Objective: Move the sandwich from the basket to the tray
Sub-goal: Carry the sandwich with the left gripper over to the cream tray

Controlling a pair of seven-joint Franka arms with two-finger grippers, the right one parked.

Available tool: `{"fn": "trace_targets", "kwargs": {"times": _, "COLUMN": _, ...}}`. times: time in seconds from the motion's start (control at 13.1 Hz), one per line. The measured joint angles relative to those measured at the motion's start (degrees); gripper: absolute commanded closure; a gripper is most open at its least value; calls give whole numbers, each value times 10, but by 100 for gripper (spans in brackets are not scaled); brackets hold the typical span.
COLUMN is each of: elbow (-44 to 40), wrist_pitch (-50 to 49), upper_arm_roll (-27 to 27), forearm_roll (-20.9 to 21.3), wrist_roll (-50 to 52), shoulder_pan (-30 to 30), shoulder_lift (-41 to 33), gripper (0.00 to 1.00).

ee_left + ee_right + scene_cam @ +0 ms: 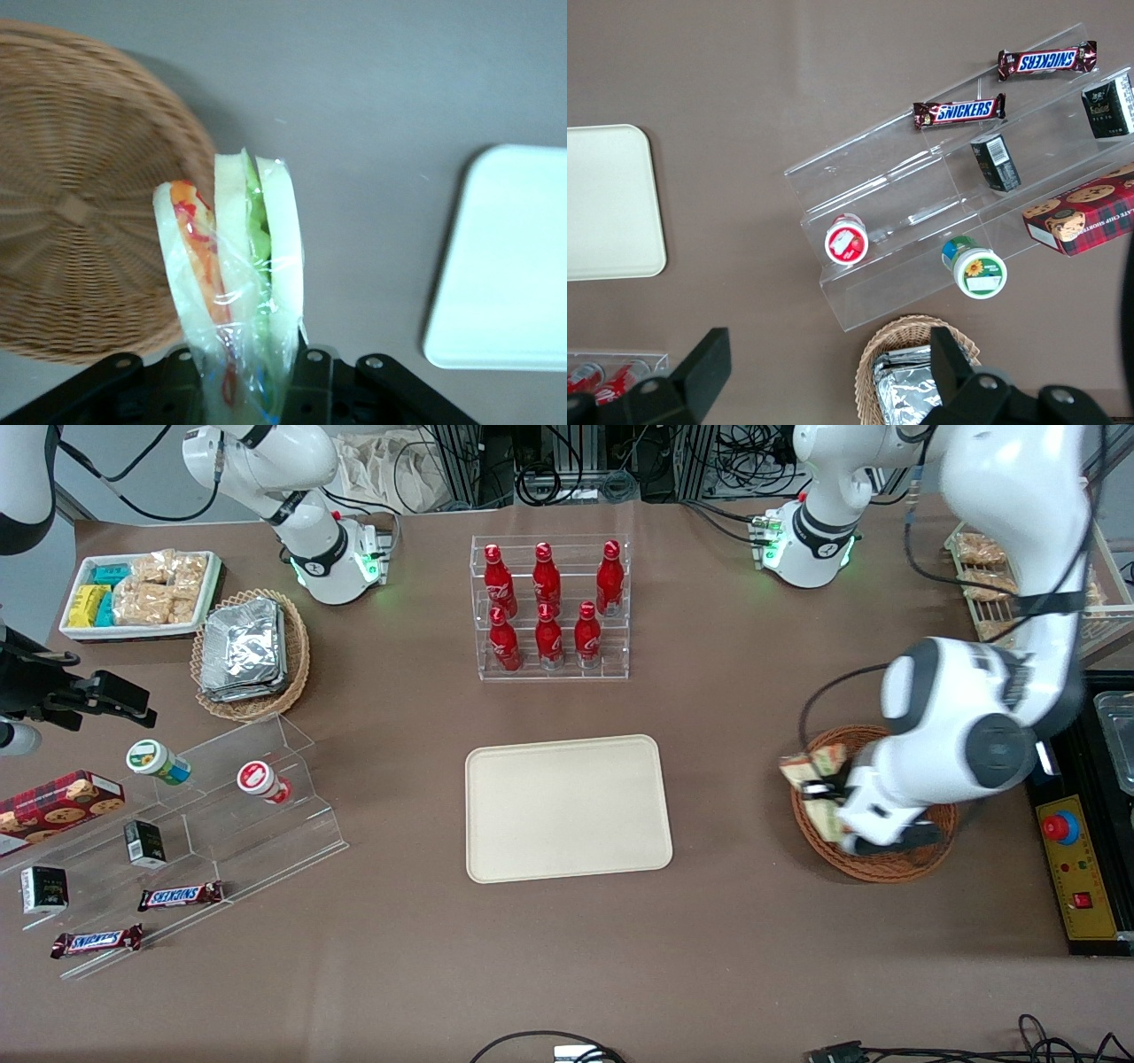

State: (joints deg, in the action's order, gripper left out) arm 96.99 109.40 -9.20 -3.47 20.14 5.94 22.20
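My left gripper is shut on the sandwich, a clear-wrapped wedge of pale bread with orange-red and green filling, pinched at its narrow end. In the front view the gripper holds the sandwich just above the rim of the reddish-brown wicker basket, on the side facing the tray. The basket is beside the held sandwich and slightly below it. The cream tray lies flat at the table's middle, and two rounded corners of the tray show in the left wrist view.
The basket, partly under the arm, is empty. A clear rack of red bottles stands farther from the front camera than the tray. A control box with a red button sits at the table's right edge.
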Motion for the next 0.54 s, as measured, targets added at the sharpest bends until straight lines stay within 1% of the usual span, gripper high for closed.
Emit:
{"fn": "trace_targets", "kwargs": {"times": 0.38, "elbow": -61, "wrist_pitch": 1, "upper_arm_roll": -2, "forearm_roll": 2, "wrist_roll": 61, "shoulder_pan": 111, "shoulder_lift": 86, "gripper": 75}}
{"fn": "trace_targets", "kwargs": {"times": 0.54, "elbow": -87, "wrist_pitch": 1, "upper_arm_roll": -1, "forearm_roll": 2, "wrist_roll": 86, "shoulder_pan": 144, "shoulder_lift": 123, "gripper": 76}}
